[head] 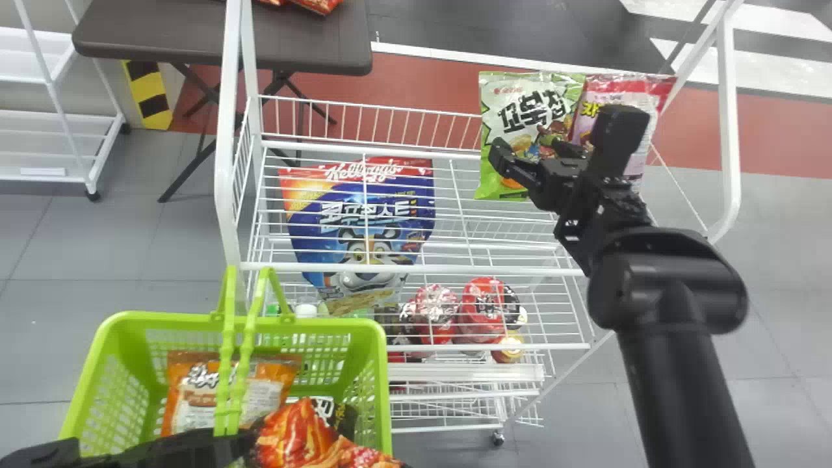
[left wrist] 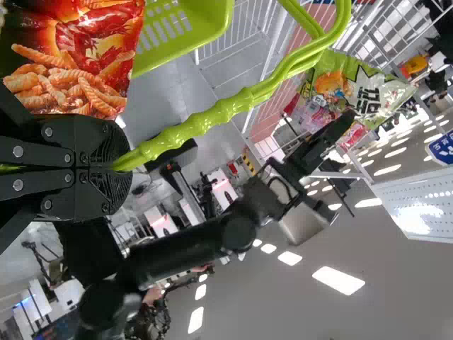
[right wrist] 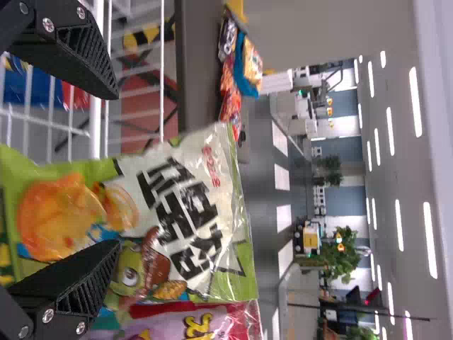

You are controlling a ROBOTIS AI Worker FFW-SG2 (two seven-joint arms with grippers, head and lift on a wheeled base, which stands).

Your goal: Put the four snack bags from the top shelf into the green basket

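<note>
White rack [head: 226,130]: while holding two bags at far right of the top shelf [head: 422,268], unfinished.
Green basket [head: 162,318]: near left, well apart from both.
Right arm [head: 682,370]: nearer one, slanting far and slightly left from near right.
Green bag [head: 520,123]: upright, long axis vertical, ahead of right jaws.
Pink bag [head: 640,91]: just right of green bag.
Right gripper [right wrist: 115,168]: spread sideways across green bag's left edge; probably needing centring.
Left gripper [left wrist: 122,166]: pinching basket handle [left wrist: 198,120].

Brightly lit, ceiling lights [right wrist: 415,102] glowing white, glare on a pale panel [left wrist: 413,211], sheen on the green bag [right wrist: 202,177]
</note>
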